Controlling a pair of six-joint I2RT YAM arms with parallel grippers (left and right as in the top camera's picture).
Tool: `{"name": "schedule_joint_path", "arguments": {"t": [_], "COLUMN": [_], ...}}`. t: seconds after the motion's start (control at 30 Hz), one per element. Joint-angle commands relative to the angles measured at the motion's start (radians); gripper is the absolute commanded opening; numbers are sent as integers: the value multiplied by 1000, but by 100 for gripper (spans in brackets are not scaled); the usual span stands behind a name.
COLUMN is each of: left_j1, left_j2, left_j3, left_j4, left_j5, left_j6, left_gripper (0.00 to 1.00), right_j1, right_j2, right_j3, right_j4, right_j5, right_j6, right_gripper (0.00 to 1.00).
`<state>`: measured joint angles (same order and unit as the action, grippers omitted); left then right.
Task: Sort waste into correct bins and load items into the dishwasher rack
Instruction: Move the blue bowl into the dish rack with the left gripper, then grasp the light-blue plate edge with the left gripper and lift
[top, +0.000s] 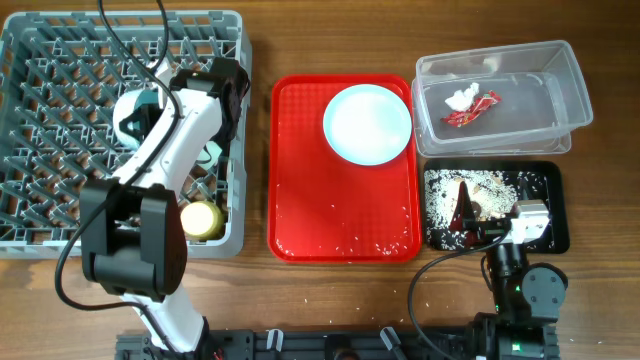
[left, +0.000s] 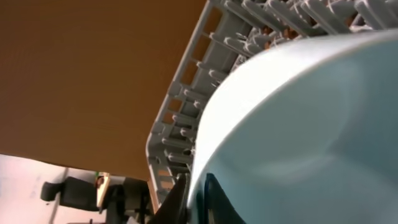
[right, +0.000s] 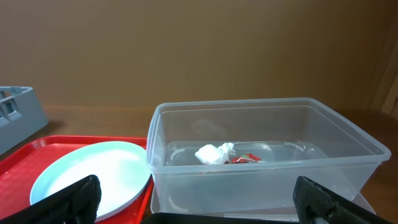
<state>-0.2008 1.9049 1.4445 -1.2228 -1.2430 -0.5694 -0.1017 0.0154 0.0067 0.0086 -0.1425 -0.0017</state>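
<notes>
One pale blue bowl (left: 298, 124) is pinched by its rim in the left gripper (left: 196, 198), with the dishwasher rack (left: 186, 118) just beyond. Right gripper (right: 199, 214) is seen spread, empty. If released tilted, the bowl could be tipped off the pegs.

Clear tub (right: 261, 180) holds tissue wad (right: 212, 154), red wrapper (right: 245, 158).

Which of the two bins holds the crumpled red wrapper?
The clear rectangular plastic tub, beside the white tissue wad; the shallow black tray holds rice-like crumbs.
</notes>
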Motion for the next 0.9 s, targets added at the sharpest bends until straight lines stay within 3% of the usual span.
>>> {"name": "schedule_joint_path", "arguments": {"t": [0.0, 0.2, 0.27, 0.3, 0.33, 0.43, 0.5, 0.57, 0.63, 0.77, 0.87], "left_j1": [0, -11, -18, -20, -20, -20, -20, -23, -55, -211, -329], "left_j2": [14, 14, 12, 6, -3, -80, -176, -254, -309, -270, -187], "left_j3": [-6, -6, -6, -4, 0, 63, 137, 167, 167, 164, 161], "left_j4": [4, -13, -29, -46, -64, -132, -132, -100, -35, 37, 221], "left_j5": [126, 211, 210, 210, 211, 216, 341, 552, 870, 900, 1108], "left_j6": [5, 16, 16, 15, 7, -71, -70, -67, -63, -52, 17], "left_gripper": [20, 26, 48, 50, 61, 78, 88, 90, 86, 84, 84], "right_j1": [-2, -2, -2, -2, -2, -2, -2, -2, -2, -2, -2], "right_j2": [-6, -6, -6, -6, -6, -6, -6, -6, -6, -6, -6], "right_j3": [-2, -2, -2, -2, -2, -2, -2, -2, -2, -2, -2], "right_j4": [5, 5, 5, 5, 5, 5, 5, 5, 5, 5, 5], "right_j5": [-16, -16, -16, -16, -16, -16, -16, -16, -16, -16, -16], "right_j6": [4, 4, 4, 4, 4, 4, 4, 4, 4, 4, 4], "right_gripper": [100, 100, 100, 100, 100, 100, 100, 100, 100, 100, 100]}}
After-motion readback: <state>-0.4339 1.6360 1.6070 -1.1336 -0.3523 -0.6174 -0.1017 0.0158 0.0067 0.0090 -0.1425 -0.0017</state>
